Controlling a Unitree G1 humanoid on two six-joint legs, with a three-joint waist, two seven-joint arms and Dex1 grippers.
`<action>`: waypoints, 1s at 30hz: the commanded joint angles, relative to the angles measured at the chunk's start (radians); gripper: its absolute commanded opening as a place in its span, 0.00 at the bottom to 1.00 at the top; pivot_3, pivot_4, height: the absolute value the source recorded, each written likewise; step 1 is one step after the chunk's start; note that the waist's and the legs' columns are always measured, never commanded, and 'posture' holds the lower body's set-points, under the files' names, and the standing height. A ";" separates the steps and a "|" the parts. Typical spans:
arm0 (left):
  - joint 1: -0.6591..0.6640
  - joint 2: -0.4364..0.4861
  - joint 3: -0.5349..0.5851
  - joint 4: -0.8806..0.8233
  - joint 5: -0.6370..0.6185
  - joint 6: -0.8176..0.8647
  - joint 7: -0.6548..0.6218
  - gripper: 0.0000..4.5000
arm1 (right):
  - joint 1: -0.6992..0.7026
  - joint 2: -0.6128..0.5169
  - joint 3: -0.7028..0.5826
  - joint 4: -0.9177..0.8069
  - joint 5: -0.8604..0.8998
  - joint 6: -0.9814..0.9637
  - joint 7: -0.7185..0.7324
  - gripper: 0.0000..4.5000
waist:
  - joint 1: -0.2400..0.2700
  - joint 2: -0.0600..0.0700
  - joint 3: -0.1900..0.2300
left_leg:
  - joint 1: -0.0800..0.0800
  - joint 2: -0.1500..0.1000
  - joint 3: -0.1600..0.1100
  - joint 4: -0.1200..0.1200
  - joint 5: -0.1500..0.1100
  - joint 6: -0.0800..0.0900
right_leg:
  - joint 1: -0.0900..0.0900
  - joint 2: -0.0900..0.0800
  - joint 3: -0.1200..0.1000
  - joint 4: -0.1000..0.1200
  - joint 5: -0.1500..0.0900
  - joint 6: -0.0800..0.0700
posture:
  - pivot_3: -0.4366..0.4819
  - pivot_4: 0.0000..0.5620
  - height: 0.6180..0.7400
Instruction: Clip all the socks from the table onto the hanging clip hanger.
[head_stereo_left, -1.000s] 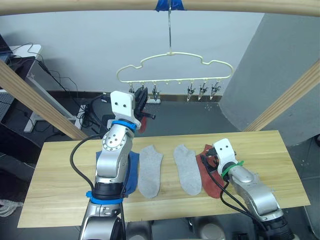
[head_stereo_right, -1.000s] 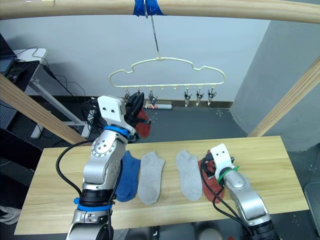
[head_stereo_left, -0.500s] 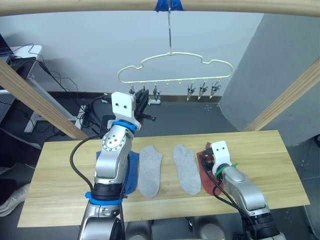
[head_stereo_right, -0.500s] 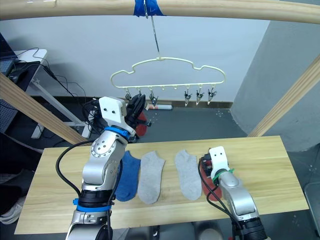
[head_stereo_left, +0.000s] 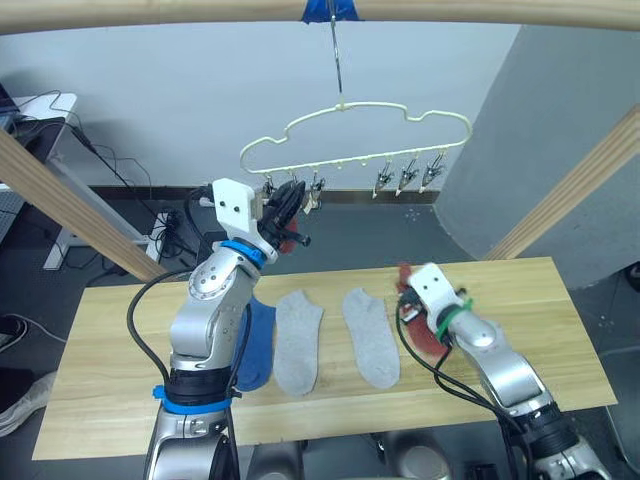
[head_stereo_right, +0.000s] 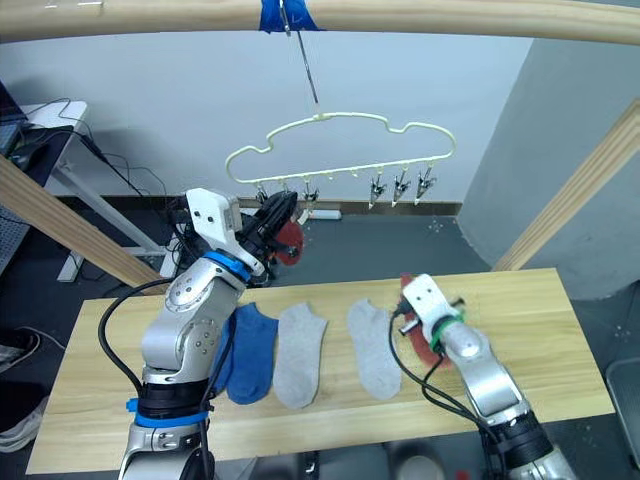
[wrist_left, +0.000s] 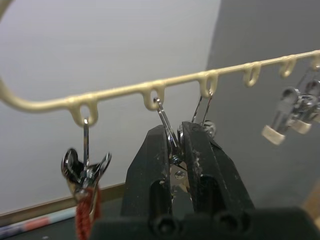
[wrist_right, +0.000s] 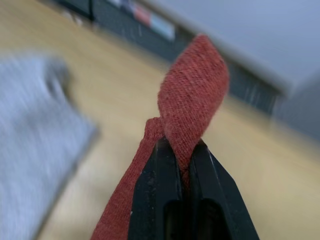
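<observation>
**On the surface and at the hanger: one rust-red sock gripped, one clip pinched**

On the near part of the surface (head_stereo_left: 120, 390), five socks lie in a row. From the robot's left: two blue socks (head_stereo_right: 252, 352), one partly behind the left arm; a light grey sock (head_stereo_left: 297, 340); a second light grey sock (head_stereo_left: 369, 335); and a rust-red sock (wrist_right: 192, 105) on the right.

The right end effector (wrist_right: 181, 152) is clamped on the rust-red sock. In the right wrist view its two black fingers are pressed together on a fold of the red knit, which rises above the fingertips in a twisted loop, while the rest of the sock trails down towards the surface. In the head views this end effector sits low over the surface, just beside the second grey sock.

Farther back and higher, the left end effector (wrist_left: 175, 145) is raised to the clip hanger (head_stereo_left: 355, 125). In the left wrist view its fingers are closed on a metal clip (wrist_left: 170, 142) hanging from a loop of the cream-yellow lower bar.

One loop to the side, another clip (wrist_left: 85, 167) holds a piece of rust-red knit (wrist_left: 86, 215). In the head views this hanging red sock (head_stereo_right: 290, 240) shows just behind the left end effector.

The hanger's hook goes up to a wooden pole (head_stereo_left: 150, 10), where blue tape (head_stereo_left: 330, 10) is wrapped. Three more clips (head_stereo_left: 408, 175) hang in a group towards the hanger's right end.
</observation>
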 joint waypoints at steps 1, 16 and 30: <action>-0.024 0.011 0.024 -0.101 -0.091 0.068 -0.008 0.02 | -0.056 0.013 0.077 -0.026 -0.068 -0.080 0.042 0.00 | -0.002 0.000 0.000 | 0.000 0.000 0.000 0.000 0.000 0.000 | 0.000 0.000 0.000 0.000 0.000 0.000 | 0.22 0.49 1.00; -0.036 0.018 0.061 -0.175 -0.230 0.214 0.048 0.02 | -0.276 0.122 0.130 0.136 -0.144 -0.206 0.123 0.00 | -0.001 -0.001 0.000 | -0.001 0.000 0.000 0.000 0.000 0.000 | -0.001 -0.001 0.000 -0.001 0.000 0.000 | 0.24 0.49 1.00; -0.019 0.023 0.049 -0.190 -0.226 0.209 0.058 0.02 | -0.310 0.157 0.092 0.120 -0.140 -0.211 0.145 0.00 | -0.001 -0.001 0.000 | -0.001 0.000 0.000 0.000 0.000 0.000 | -0.001 -0.001 0.000 -0.001 0.000 0.000 | 0.24 0.48 1.00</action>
